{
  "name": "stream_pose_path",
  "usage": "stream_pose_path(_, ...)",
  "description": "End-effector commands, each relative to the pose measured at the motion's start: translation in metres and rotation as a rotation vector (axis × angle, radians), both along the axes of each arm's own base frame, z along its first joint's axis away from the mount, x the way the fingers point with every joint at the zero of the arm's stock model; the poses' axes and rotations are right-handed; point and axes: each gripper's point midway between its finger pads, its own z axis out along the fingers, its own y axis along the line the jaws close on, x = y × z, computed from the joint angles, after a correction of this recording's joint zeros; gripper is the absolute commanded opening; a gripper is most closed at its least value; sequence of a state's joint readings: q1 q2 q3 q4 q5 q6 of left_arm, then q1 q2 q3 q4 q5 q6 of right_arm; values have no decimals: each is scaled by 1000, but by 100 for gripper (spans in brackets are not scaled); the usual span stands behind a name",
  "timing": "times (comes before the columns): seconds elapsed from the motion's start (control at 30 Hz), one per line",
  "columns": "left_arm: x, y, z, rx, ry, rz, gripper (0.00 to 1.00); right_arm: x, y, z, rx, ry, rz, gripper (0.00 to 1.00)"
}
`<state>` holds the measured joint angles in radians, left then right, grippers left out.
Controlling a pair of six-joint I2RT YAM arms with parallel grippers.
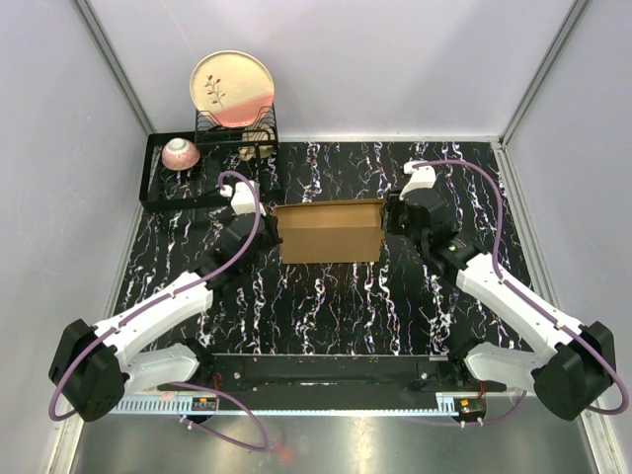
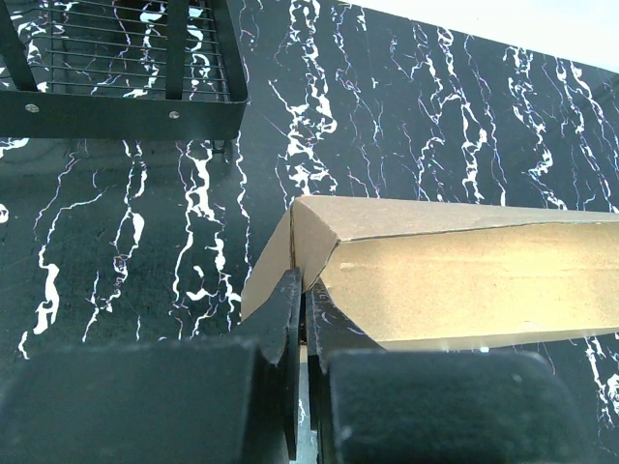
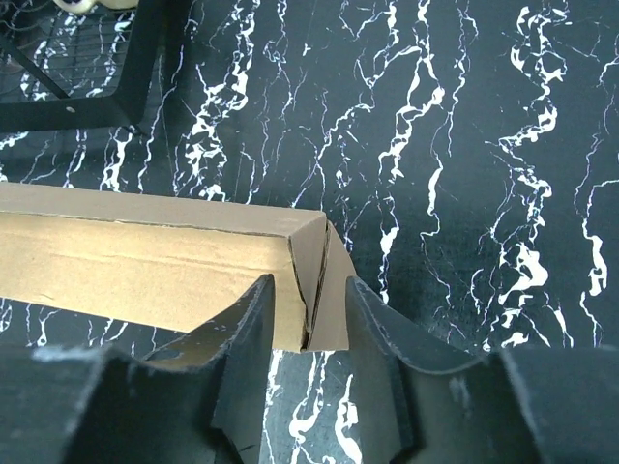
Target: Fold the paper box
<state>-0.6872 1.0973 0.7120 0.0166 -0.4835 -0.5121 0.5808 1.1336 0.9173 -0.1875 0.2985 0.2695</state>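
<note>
The paper box (image 1: pixel 331 232) is an open brown cardboard carton standing across the middle of the black marbled table. My left gripper (image 1: pixel 276 237) is at its left end. In the left wrist view that gripper (image 2: pixel 302 290) is shut on the end flap of the paper box (image 2: pixel 464 280). My right gripper (image 1: pixel 387 223) is at the right end. In the right wrist view the right gripper (image 3: pixel 308 290) stands partly open astride the splayed end flaps of the paper box (image 3: pixel 145 261), and the fingers (image 3: pixel 247 319) sit close against the cardboard.
A black wire dish rack (image 1: pixel 173 188) stands at the back left with a pink bowl (image 1: pixel 181 153) and an upright plate (image 1: pixel 232 89). Its frame shows near the box in both wrist views (image 2: pixel 126 101) (image 3: pixel 97 101). Grey walls enclose the table.
</note>
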Motion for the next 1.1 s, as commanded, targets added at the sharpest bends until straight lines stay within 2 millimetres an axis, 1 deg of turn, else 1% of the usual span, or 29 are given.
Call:
stream_pose_path(0.0, -31, 24, -74, 221, 239, -17, 0, 15, 4, 28, 10, -84, -14, 37)
stream_pose_path(0.2, -32, 23, -73, 223, 237, -24, 0, 17, 2, 35, 9, -110, -22, 29)
stream_pose_path(0.23, -32, 23, -73, 225, 238, -25, 0, 17, 2, 36, 10, -113, -23, 22)
stream_pose_path(0.3, -33, 22, -74, 225, 240, -27, 0, 16, 2, 37, 13, -117, -22, 15)
stream_pose_path(0.33, -32, 21, -73, 225, 238, -30, 0, 16, 2, 33, 8, -109, -20, 3)
stream_pose_path(0.37, -32, 21, -74, 225, 240, -29, 0, 15, 1, 32, 11, -108, -21, 0)
stream_pose_path(0.6, -33, 20, -76, 220, 242, -28, 0, 6, -2, 12, 10, -75, -19, 0)
stream_pose_path(0.63, -34, 21, -77, 220, 245, -27, 0, 3, -3, 5, 3, -60, -16, 0)
stream_pose_path(0.7, -35, 20, -78, 214, 247, -29, 0, 0, -3, -2, 8, -46, -11, 0)
stream_pose_path(0.73, -35, 19, -78, 213, 249, -29, 0, -3, -5, -11, 2, -28, -13, 0)
stream_pose_path(0.8, -36, 19, -81, 211, 254, -31, 0, -7, -7, -18, 5, -17, -18, 0)
stream_pose_path(0.83, -37, 19, -80, 208, 253, -31, 0, -10, -10, -27, -4, -2, -19, 0)
stream_pose_path(0.9, -37, 19, -82, 208, 256, -33, 0, -13, -12, -31, -2, 5, -22, 0)
stream_pose_path(0.93, -38, 19, -83, 208, 259, -33, 0, -16, -14, -39, -9, 19, -25, 0)
stream_pose_path(1.07, -39, 18, -85, 205, 265, -37, 0, -22, -16, -52, -8, 47, -29, 0)
